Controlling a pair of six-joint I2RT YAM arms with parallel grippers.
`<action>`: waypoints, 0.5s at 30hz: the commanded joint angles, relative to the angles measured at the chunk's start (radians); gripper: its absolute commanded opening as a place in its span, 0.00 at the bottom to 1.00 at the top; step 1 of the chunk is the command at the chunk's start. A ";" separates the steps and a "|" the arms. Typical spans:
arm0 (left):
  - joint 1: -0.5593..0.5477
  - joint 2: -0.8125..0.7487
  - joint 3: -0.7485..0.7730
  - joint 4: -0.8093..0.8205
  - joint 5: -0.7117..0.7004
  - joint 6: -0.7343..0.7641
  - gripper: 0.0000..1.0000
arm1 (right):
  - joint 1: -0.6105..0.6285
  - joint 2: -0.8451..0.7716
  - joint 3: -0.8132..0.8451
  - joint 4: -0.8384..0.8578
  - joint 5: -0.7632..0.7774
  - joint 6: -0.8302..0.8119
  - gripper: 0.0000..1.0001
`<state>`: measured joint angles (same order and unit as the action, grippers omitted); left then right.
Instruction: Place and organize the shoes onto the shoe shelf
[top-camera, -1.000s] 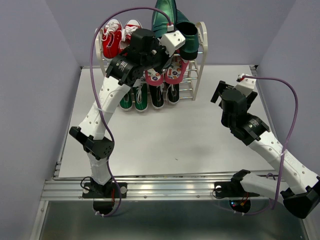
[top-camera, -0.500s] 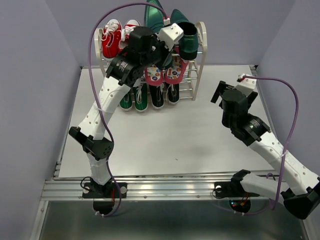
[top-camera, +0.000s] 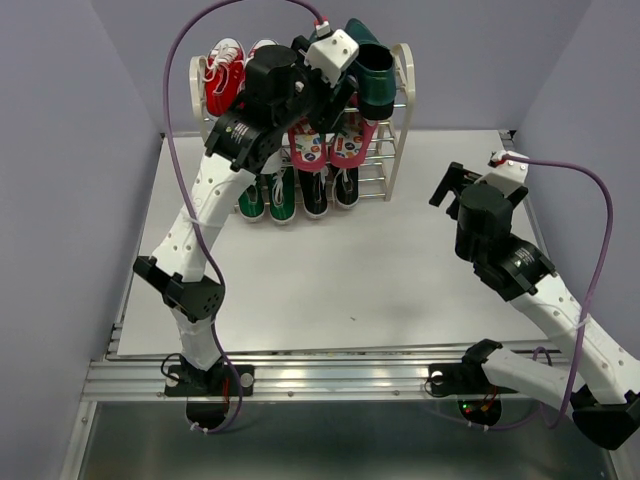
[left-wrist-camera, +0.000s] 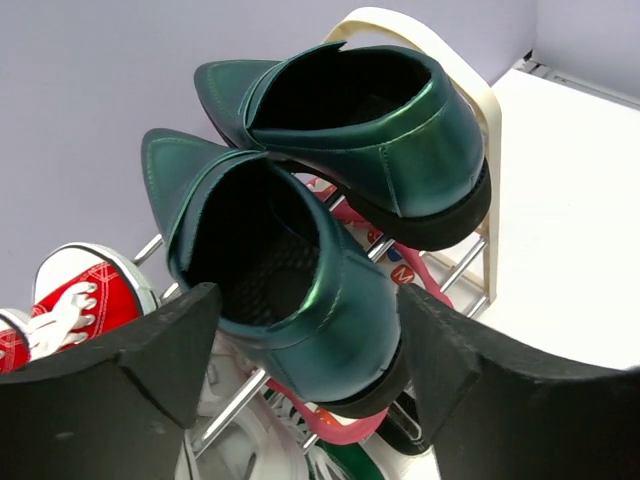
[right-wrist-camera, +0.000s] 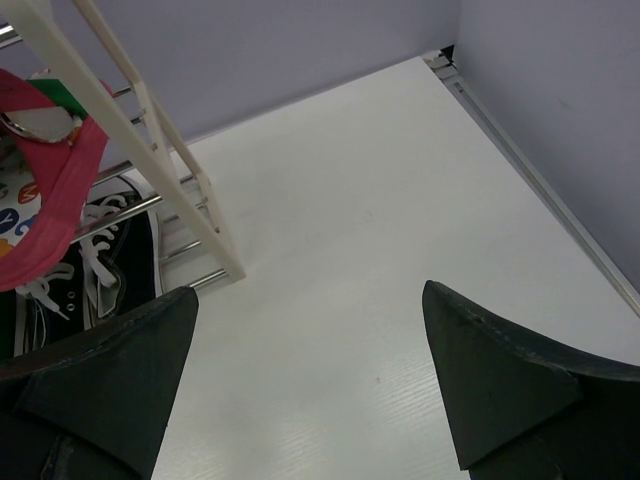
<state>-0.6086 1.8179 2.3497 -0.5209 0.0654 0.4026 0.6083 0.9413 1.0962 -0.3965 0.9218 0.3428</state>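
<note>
Both glossy green loafers rest side by side on the top tier of the shoe shelf (left-wrist-camera: 482, 92), a near one (left-wrist-camera: 290, 270) and a far one (left-wrist-camera: 370, 130). My left gripper (left-wrist-camera: 308, 295) is open, its fingers standing either side of the near loafer's heel. From above, the left gripper (top-camera: 322, 92) hangs over the shelf (top-camera: 403, 110) beside a loafer (top-camera: 376, 82). Red flip-flops (top-camera: 328, 146) lie on the middle tier and black sneakers (top-camera: 330, 186) at the bottom. My right gripper (right-wrist-camera: 310, 292) is open and empty above the table, right of the shelf.
Red sneakers (top-camera: 226, 78) fill the top tier's left side. Green sneakers with white soles (top-camera: 268, 196) stand at the bottom left. Grey walls close in on the table (top-camera: 350, 270) on three sides. The shelf's cream side frame (right-wrist-camera: 150, 130) is near my right gripper.
My left gripper has opened and let go of the green loafer, which now rests on the top tier beside its mate. The right arm shifted slightly right.
</note>
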 joint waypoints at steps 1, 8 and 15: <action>0.003 -0.066 0.033 0.058 -0.009 -0.005 0.86 | -0.001 -0.007 -0.010 0.021 -0.001 -0.013 1.00; 0.003 -0.124 0.030 0.079 -0.006 -0.082 0.99 | -0.001 -0.004 0.010 -0.005 -0.040 -0.002 1.00; 0.003 -0.275 -0.096 0.113 0.001 -0.266 0.99 | -0.001 -0.004 0.021 -0.048 -0.129 0.022 1.00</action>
<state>-0.6086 1.6684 2.3119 -0.4973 0.0589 0.2516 0.6083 0.9432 1.0962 -0.4252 0.8459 0.3473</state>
